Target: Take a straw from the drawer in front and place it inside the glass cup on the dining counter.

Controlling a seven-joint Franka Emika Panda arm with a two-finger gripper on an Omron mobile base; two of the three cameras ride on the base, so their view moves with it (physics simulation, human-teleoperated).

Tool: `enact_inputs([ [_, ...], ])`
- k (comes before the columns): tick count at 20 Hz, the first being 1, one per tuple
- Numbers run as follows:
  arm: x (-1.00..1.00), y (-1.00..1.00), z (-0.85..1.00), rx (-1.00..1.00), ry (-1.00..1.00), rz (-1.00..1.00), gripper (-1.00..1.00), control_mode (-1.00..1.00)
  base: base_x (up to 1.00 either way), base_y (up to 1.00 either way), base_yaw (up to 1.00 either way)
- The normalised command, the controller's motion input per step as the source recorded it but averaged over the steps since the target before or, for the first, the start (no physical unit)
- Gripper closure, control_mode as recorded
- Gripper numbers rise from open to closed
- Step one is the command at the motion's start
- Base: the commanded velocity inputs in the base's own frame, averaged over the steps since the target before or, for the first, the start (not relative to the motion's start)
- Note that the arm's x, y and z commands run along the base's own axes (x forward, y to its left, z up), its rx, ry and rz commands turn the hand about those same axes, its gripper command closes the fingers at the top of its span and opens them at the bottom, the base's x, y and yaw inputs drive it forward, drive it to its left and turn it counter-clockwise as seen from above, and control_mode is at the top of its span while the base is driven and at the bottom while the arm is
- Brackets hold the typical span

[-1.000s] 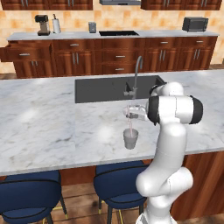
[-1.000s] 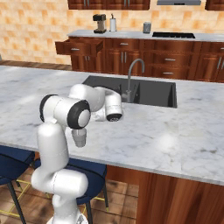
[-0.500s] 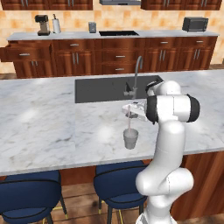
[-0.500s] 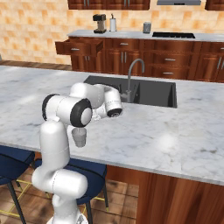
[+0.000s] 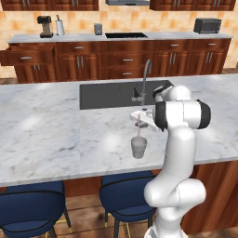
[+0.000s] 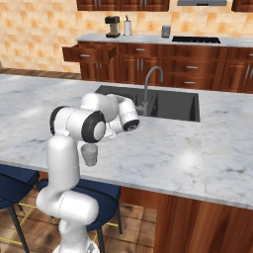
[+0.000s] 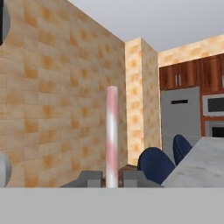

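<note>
Orange tiled wall [image 5: 121, 23], reddish-brown base cabinets [image 5: 139, 60] along the back worktop, coffee maker [image 5: 45, 26], microwave [image 5: 207, 25], blue stools [image 5: 123, 195] near side.

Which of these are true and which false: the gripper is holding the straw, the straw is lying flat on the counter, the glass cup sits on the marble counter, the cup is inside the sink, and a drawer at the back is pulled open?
1. The gripper is shut on the straw. True.
2. The straw lies flat on the dining counter. False: it hangs upright from the gripper, just above the glass cup.
3. The glass cup stands on the dining counter. True.
4. The cup is inside the sink. False: it stands near the counter's front edge, apart from the sink.
5. The drawer in the back cabinets is pulled open. True.
</note>
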Motion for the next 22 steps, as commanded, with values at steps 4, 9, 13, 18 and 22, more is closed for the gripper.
enact_inputs([
  [4,0.0,0.0,-0.24,0.01,0.0,0.0,1.0,-1.0,0.0,0.0,0.0],
  [9,-0.05,0.0,-0.16,0.0,-0.01,0.0,1.0,-1.0,0.0,0.0,0.0],
  [13,-0.23,0.0,-0.02,0.0,-0.04,0.0,-1.0,-1.0,0.0,0.0,0.0],
  [18,-0.34,0.0,0.0,0.0,-0.12,0.0,-1.0,-1.0,0.0,0.0,0.0],
  [22,-0.19,0.0,0.0,0.0,-0.17,0.0,-1.0,-1.0,0.0,0.0,0.0],
])
